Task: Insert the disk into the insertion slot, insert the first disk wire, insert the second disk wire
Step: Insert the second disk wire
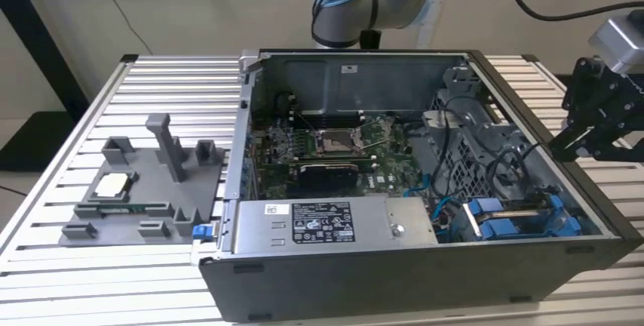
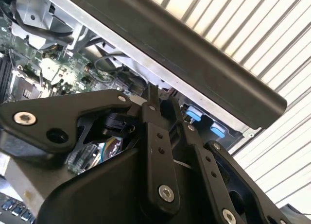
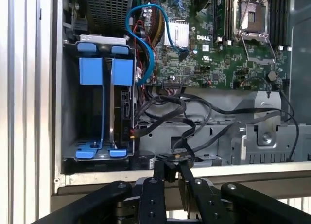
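Claw (image 3: 171, 168) pinched narrow on black wire plug (image 3: 168, 173); imo keep plug square, cable slack, clear of case rim (image 3: 252, 171).

Open computer case (image 3: 97, 178): the grey drive bay (image 3: 70, 107) holds a drive (image 3: 123, 110) edge-on between blue plastic guides (image 3: 92, 71). A blue cable (image 3: 146, 44) loops from beside the bay toward the green circuit board (image 3: 214, 59), and black wires (image 3: 184, 112) tangle over the metal beside the bay. Tool (image 3: 169, 178) at the case rim, tips pinched on a small black plug (image 3: 168, 168) at one wire's end.
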Controlling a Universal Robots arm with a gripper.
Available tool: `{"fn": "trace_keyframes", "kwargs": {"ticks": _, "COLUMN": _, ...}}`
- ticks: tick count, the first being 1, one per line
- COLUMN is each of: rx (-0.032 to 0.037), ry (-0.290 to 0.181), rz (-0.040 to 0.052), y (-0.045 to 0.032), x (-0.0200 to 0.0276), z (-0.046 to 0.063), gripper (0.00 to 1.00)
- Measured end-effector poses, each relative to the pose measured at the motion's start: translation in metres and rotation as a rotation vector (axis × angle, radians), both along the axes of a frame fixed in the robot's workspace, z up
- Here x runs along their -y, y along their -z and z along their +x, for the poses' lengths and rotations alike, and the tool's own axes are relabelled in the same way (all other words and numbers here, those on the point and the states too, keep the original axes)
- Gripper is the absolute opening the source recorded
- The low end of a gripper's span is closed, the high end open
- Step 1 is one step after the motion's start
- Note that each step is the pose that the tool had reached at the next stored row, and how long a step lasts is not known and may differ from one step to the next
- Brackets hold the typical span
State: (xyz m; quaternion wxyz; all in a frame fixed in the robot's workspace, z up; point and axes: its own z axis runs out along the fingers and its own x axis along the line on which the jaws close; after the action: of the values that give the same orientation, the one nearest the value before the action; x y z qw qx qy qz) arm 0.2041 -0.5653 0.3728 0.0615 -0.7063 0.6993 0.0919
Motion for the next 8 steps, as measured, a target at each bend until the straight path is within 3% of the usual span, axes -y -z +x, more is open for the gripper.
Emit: {"fn": "trace_keyframes", "kwargs": {"ticks": 8, "rx": 0.0000, "ry": 0.000, "rz": 0.0021, "y": 0.0000, "x": 0.0001, "z": 0.0000, "gripper": 0.25}}
